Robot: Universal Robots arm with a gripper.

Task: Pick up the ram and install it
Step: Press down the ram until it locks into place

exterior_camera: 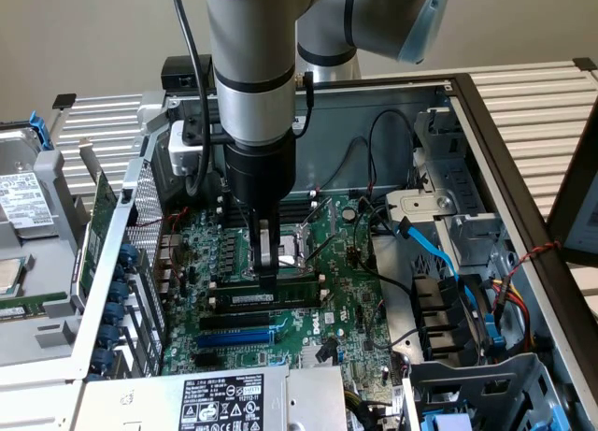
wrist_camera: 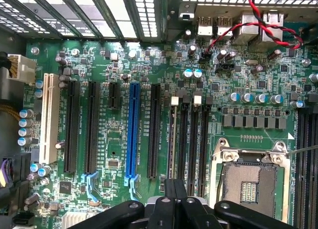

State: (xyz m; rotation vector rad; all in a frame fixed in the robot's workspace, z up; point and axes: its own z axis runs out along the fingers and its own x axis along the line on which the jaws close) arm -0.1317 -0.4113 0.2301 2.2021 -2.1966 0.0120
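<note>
pincer: (exterior_camera: 266,274) fingers closed, tips down at the top edge of the ram, touching it about mid-length; in the wrist view its black fingers (wrist_camera: 175,199) sit together over the slot row
ram: (exterior_camera: 297,300) long green stick with white label, lying along a black slot on the motherboard, near the CPU socket; looks level in the slot, full seating cannot be told
arm: (exterior_camera: 250,66) grey, coming straight down into the open case, black cable running along it
motherboard: (exterior_camera: 350,333) green, flat on the case floor
CPU socket: (wrist_camera: 249,182) empty, metal frame around it, just beside the slots under the pincer
blue slot: (wrist_camera: 132,132) long, between black slots, well to one side of the pincer in the wrist view; in the exterior view it lies nearer the camera than the ram
white slot: (wrist_camera: 48,117) at far edge of the slot row
red-black wires: (wrist_camera: 258,20) looped near the rear ports
blue cables: (exterior_camera: 439,258) at the exterior view's right, by the drive bays
expansion card: (exterior_camera: 93,230) green, upright, exterior view's left, outside the case
power supply label: (exterior_camera: 222,401) white-on-black, near edge
</note>
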